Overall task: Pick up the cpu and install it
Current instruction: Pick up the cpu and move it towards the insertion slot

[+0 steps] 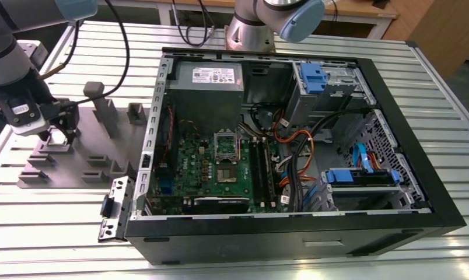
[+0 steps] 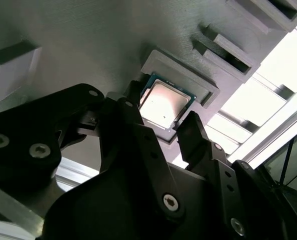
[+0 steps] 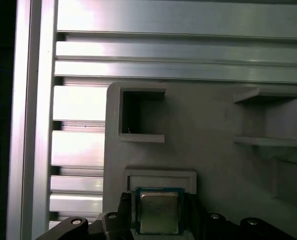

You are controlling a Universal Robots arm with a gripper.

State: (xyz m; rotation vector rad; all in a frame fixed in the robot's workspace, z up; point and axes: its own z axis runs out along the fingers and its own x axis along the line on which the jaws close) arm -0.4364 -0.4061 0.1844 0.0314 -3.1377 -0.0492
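Observation:
The cpu (image 3: 159, 213), a small square chip with a silvery top and a green rim (image 2: 164, 103), lies flat in a shallow raised pocket of the grey fixture plate (image 1: 87, 166). My gripper (image 3: 158, 214) is lowered over it at the exterior view's left (image 1: 55, 135). Its two black fingers (image 2: 193, 131) flank opposite edges of the chip with narrow gaps, so the gripper (image 2: 162, 107) is open. The green board's socket (image 1: 225, 149) lies open inside the computer case, far to the exterior view's right of the gripper.
The open black computer case (image 1: 421, 146) covers the table's middle and right, with cables, drive bays and a grey power supply (image 1: 207, 76) inside. Upright grey posts (image 1: 102, 108) and empty pockets (image 3: 141, 115) stand on the fixture plate. A second arm's base (image 1: 254, 26) stands behind the case.

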